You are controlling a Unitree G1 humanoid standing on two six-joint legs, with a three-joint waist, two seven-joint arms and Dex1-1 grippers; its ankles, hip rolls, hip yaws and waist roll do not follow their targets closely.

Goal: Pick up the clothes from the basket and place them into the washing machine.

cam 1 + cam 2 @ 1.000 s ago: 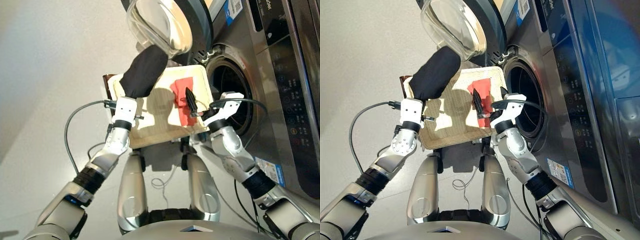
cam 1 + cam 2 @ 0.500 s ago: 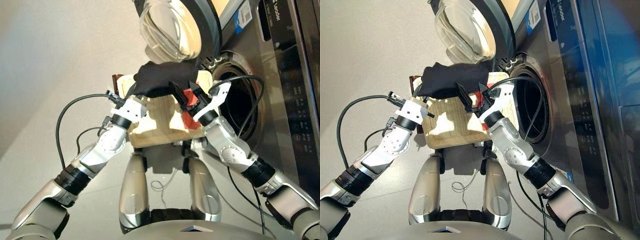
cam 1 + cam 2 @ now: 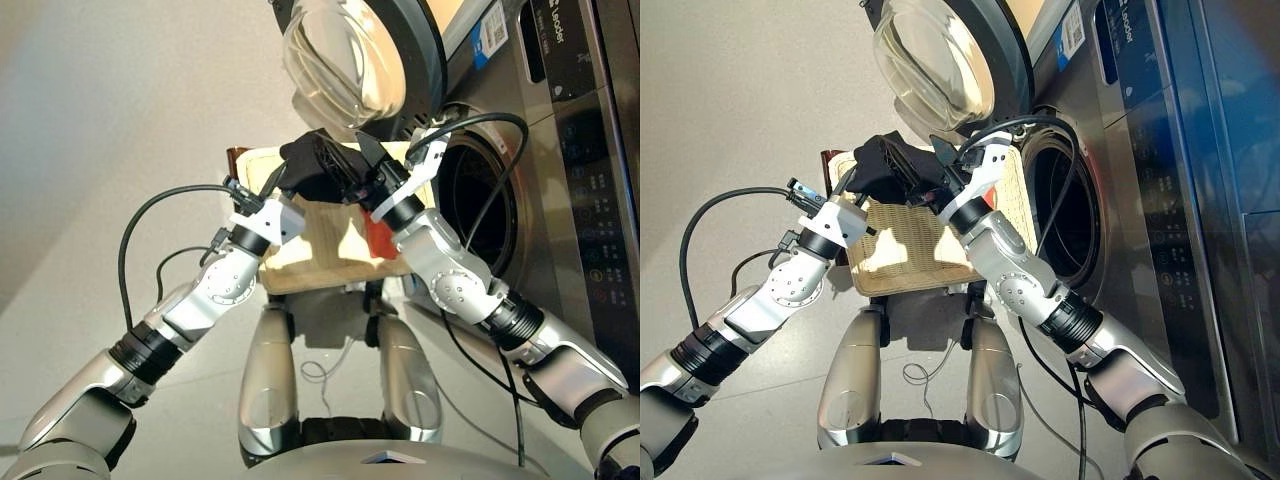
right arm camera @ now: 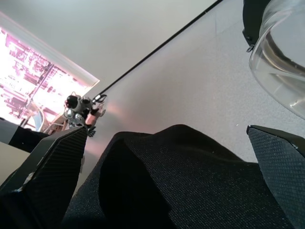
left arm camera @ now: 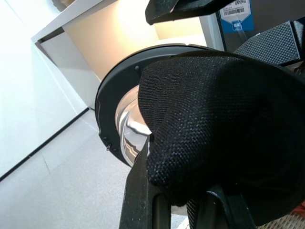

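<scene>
A bunched black cloth (image 3: pixel 312 165) hangs above the cream wicker basket (image 3: pixel 315 262), and my left gripper (image 3: pixel 290 186) is shut on its lower edge. In the left wrist view that black cloth (image 5: pixel 224 129) fills the space over the fingers. My right gripper (image 3: pixel 351 160) is open with its fingers either side of the same cloth; in the right wrist view the cloth (image 4: pixel 190 181) lies between the spread fingers (image 4: pixel 52 162). A coral red cloth (image 3: pixel 380 240) lies at the basket's right end. The washing machine (image 3: pixel 560 180) shows its dark drum (image 3: pixel 482 215). No navy cloth is in view.
The machine's glass door (image 3: pixel 345 60) stands swung open just above the held cloth and the basket. Black cables (image 3: pixel 135 250) loop from both wrists. A dark brown stand (image 3: pixel 236 157) peeks out behind the basket. Grey floor lies to the left.
My left gripper has swung the black cloth right and it has bunched up. My right gripper has risen off the red cloth and now straddles the black cloth.
</scene>
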